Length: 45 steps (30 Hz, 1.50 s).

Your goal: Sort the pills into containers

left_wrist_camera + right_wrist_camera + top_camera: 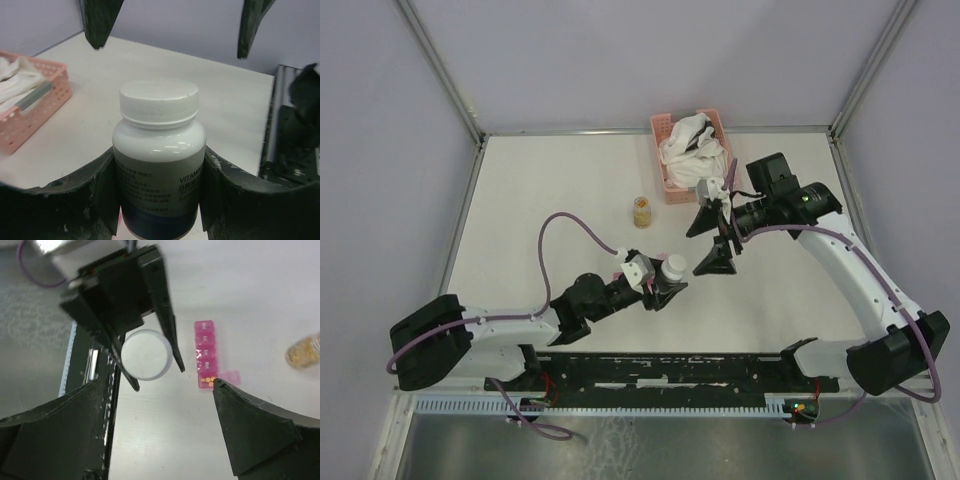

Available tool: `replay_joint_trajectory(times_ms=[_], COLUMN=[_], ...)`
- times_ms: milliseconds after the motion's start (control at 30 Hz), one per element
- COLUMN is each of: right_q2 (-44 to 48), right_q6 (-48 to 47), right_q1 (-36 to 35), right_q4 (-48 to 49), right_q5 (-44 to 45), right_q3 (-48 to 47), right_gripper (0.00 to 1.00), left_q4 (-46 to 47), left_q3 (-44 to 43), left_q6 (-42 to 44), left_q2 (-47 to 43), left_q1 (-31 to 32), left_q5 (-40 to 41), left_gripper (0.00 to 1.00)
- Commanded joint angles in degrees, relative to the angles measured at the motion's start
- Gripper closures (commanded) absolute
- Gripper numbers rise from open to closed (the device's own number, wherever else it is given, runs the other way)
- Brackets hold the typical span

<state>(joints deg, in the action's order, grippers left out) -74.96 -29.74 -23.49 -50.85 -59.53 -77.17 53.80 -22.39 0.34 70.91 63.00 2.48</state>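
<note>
Probably light, stiff and slick, the white plastic pill bottle point(159, 150) sits clamped in the left gripper point(665, 282), its screw cap point(146, 354) the best hold for the wide-spread right gripper point(711, 240), while the magenta-pink pill-box strip point(206, 354) lies at its three o'clock in the right wrist view.

the bottle point(159, 145) runs off the lower edge of the left wrist view. its sides are covered by the left end effector point(160, 165), and its label print is mostly too blurred to read. the basket point(35, 117) is cut by the left edge there. in the right wrist view the jar point(303, 351) is blurred and cropped at the right edge. the pills point(208, 381) in the pill box point(205, 347) are too small to count, and the right end effector point(161, 385) overlaps that corner.
</note>
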Motion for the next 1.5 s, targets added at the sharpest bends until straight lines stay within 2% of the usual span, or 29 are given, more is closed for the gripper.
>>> replay_joint_trajectory(times_ms=[0, 167, 267, 400, 567, 667, 900, 1267, 1333, 1467], right_q2=[0.6, -2.0, -4.1, -5.0, -2.5, -1.7, -3.0, -3.2, -2.8, -0.8], right_q6=[-53.5, -71.5, -72.7, -65.1, -47.3, -46.1, -48.8, -46.9, -43.3, -28.8], right_q1=[-0.4, -2.6, -4.2, -5.4, -8.5, -9.6, -10.3, -10.3, -10.3, -10.3], right_q4=[-31.8, -45.6, -48.6, -43.5, -26.7, -24.6, -28.8, -28.3, -25.6, -14.3], right_q5=[-12.1, -11.1, -11.8, -12.3, -8.0, -6.4, -5.5, -5.3, -4.7, -1.3], right_q3=[-2.8, -6.2, -7.7, -8.4, -4.7, -3.1, -4.3, -4.1, -3.5, -0.4], right_gripper=[0.0, 0.0, 0.0, 0.01, 0.04, 0.09, 0.24, 0.54, 0.59, 0.66], left_q4=[-1.0, -5.5, -6.2, -6.4, -5.7, -5.3, -5.0, -4.6, -4.2, -2.4], left_q3=[-0.3, -1.3, -1.7, -3.0, -4.0, -4.2, -4.2, -3.9, -3.7, -3.3], left_q6=[-5.0, -4.7, -4.8, -5.0, -5.1, -5.0, -5.1, -5.2, -5.3, -5.4], left_q2=[-4.9, -7.0, -6.9, -5.2, -3.7, -3.3, -3.3, -3.9, -3.7, -3.3], left_q1=[-0.7, -1.2, -1.6, -1.7, -1.7, -1.7, -1.7, -1.8, -1.7, -1.8], left_q5=[-15.9, -19.2, -20.6, -22.7, -24.0, -24.1, -24.4, -23.7, -22.6, -19.0], left_gripper=[0.97, 0.97, 0.97, 0.97, 0.97, 0.97, 0.97, 0.97, 0.97, 0.97])
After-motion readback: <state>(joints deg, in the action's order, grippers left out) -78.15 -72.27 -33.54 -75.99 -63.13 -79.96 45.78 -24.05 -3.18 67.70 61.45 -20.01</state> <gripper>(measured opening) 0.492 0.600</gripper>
